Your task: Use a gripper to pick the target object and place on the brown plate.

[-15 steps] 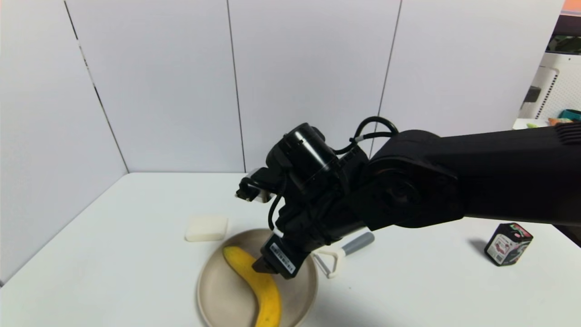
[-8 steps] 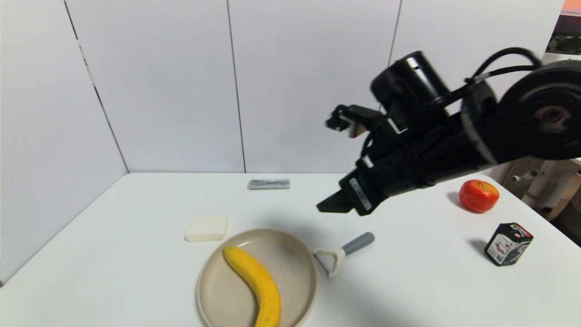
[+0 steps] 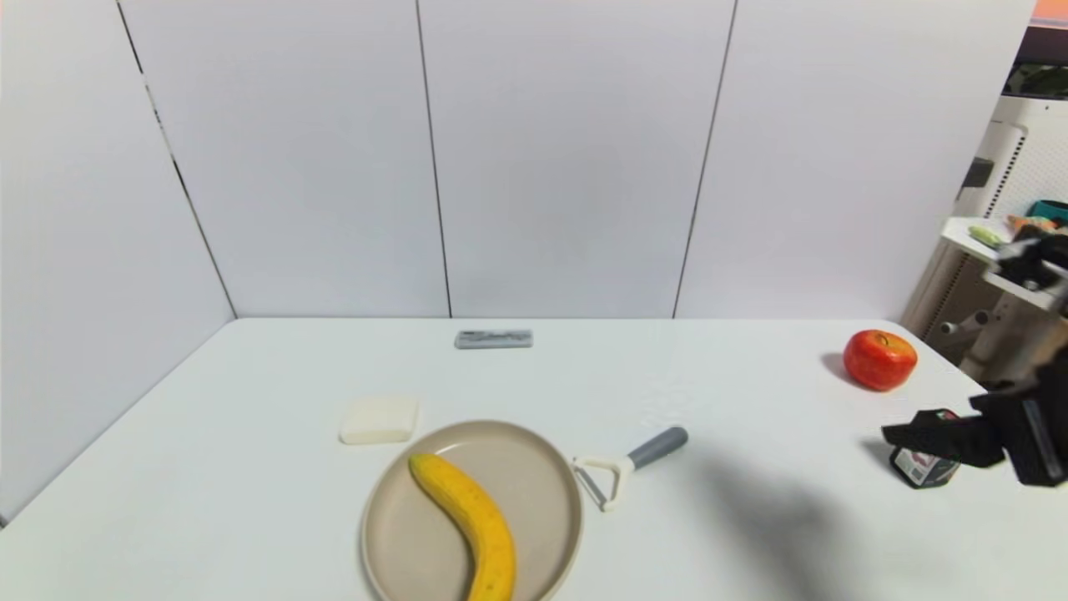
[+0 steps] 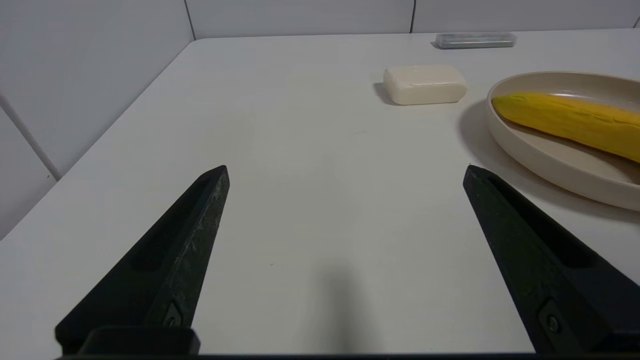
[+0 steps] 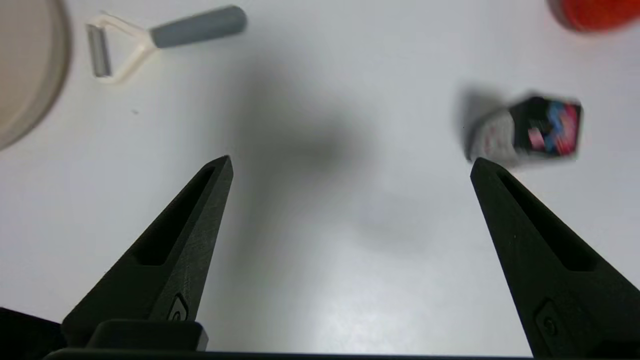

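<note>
Banana (image 3: 467, 522) on brown plate (image 3: 534, 463), near desk's front edge: light, soft, bruisable; best gripped mid-curve. Right gripper (image 5: 350, 165) wide, empty, at right edge.

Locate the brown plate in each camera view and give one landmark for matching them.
Head view: the brown plate sits at the bottom centre of the table, the banana lying on it.
Left wrist view: its rim fills the right edge, holding the banana.
Right wrist view: only a sliver of the rim shows at the upper left edge; the banana is out of view.
Shared landmark: the plate rim itself; the peeler beside it links the head and right wrist views.
</note>
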You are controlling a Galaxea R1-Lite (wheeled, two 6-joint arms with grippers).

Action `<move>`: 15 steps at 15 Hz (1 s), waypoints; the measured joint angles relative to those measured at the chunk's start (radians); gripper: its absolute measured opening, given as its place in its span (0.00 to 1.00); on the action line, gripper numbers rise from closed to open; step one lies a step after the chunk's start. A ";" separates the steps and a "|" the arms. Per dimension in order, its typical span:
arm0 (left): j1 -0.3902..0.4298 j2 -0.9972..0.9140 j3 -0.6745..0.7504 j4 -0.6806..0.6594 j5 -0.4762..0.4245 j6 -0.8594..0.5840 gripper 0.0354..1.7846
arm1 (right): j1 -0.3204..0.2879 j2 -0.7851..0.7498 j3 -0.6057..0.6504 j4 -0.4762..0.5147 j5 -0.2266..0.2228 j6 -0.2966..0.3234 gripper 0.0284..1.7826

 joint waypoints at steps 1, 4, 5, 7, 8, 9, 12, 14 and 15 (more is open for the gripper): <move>0.000 0.000 0.000 0.000 0.000 0.000 0.94 | -0.037 -0.090 0.093 -0.042 -0.001 0.002 0.93; 0.000 0.000 0.000 0.000 0.000 0.000 0.94 | -0.101 -0.382 0.424 -0.252 -0.002 0.006 0.94; 0.000 0.000 0.000 0.000 0.000 0.000 0.94 | -0.110 -0.482 0.541 -0.346 -0.002 0.006 0.94; 0.000 0.000 0.000 0.000 0.000 0.000 0.94 | -0.120 -0.651 0.726 -0.519 0.000 0.006 0.94; 0.000 0.000 0.000 0.000 0.000 0.000 0.94 | -0.123 -0.735 0.802 -0.593 0.000 0.004 0.95; 0.000 0.000 0.000 0.000 0.000 0.000 0.94 | -0.127 -0.801 0.856 -0.634 0.003 0.002 0.95; 0.000 0.000 0.000 0.000 0.000 0.000 0.94 | -0.146 -0.993 0.940 -0.570 0.003 0.003 0.95; 0.000 0.000 0.000 0.000 0.000 0.000 0.94 | -0.154 -1.100 0.953 -0.534 0.001 0.002 0.95; 0.000 0.000 0.000 0.000 0.000 0.000 0.94 | -0.156 -1.135 0.956 -0.529 0.000 0.005 0.95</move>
